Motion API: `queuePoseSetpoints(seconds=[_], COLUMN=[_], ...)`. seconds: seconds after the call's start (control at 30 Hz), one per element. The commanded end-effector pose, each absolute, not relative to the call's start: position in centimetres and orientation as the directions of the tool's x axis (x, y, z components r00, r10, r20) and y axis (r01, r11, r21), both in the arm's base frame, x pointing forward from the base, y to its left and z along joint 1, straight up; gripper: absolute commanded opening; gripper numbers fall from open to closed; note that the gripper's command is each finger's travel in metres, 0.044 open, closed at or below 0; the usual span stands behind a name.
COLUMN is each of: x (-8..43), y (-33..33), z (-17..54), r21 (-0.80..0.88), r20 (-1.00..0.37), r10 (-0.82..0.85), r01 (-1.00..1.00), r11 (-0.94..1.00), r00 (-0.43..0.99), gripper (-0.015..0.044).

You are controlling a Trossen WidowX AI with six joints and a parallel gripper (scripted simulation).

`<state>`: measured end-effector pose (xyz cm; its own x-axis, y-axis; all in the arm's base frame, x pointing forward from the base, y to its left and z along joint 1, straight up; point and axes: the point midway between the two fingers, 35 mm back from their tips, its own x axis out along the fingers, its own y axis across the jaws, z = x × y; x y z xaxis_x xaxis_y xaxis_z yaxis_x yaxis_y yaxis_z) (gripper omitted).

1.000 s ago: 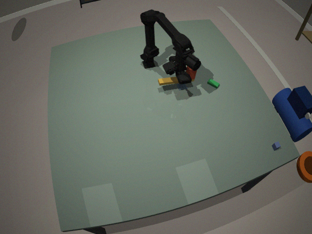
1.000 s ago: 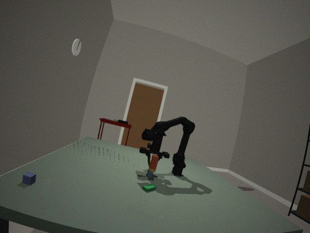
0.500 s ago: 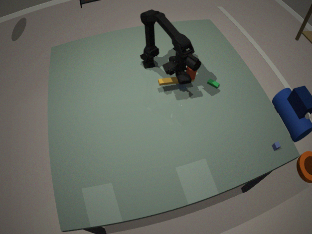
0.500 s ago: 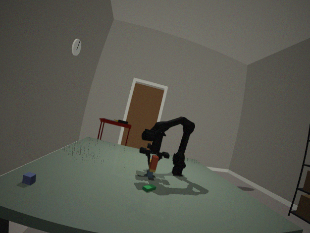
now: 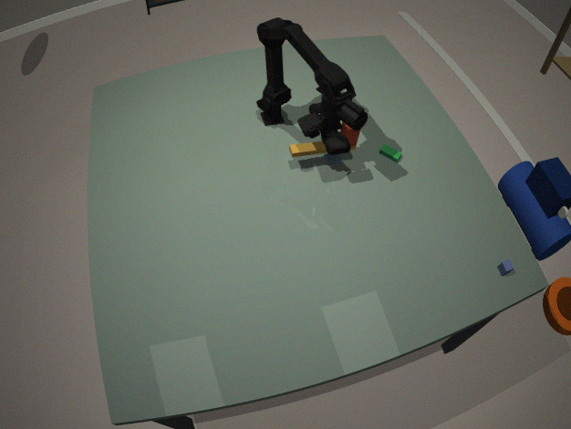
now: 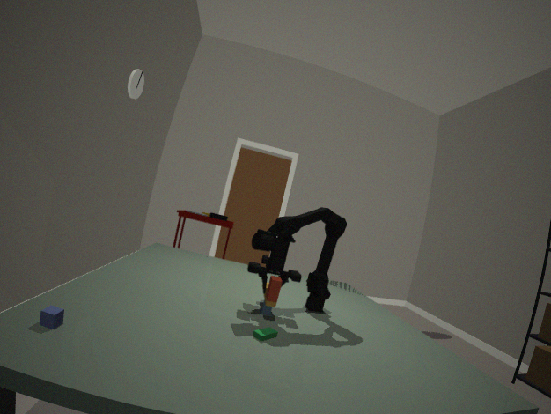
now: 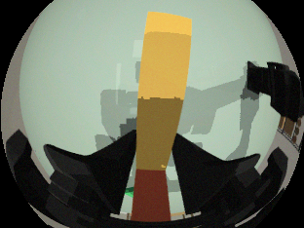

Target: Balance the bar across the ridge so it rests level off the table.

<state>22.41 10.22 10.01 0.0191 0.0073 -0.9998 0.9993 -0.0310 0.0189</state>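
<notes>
A yellow bar (image 5: 306,148) (image 6: 270,304) (image 7: 163,68) carries a red block (image 5: 350,134) (image 6: 273,289) (image 7: 151,195) on top of one end. My gripper (image 5: 327,146) (image 7: 155,135) is shut on the bar, between its long bare end and the red block. In the exterior view the red block hides most of the fingers. The bar looks about level and above the table. The blue ridge (image 6: 267,311) (image 5: 335,159) shows just under the bar, mostly hidden in the top view. Whether bar and ridge touch, I cannot tell.
A green block (image 5: 390,152) (image 6: 265,334) lies on the table (image 5: 207,254) (image 6: 155,356) near the red-block end of the bar. A small blue-violet cube (image 5: 505,266) (image 6: 52,317) stands far off near a table corner. The arm's base is close behind the bar.
</notes>
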Motion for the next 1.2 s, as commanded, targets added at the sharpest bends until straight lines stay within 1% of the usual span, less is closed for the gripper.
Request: queuePoseSetpoints(seconds=[0.0, 1.17], x=[22.42, 22.38], y=[10.25, 10.22], z=[9.97, 9.67], r21=[0.02, 0.02], r20=[-1.0, -1.0], r10=[0.009, 0.009], r01=[0.999, 0.999], r11=[-0.033, -0.033], r00=[0.02, 0.02], gripper=[0.0, 0.0])
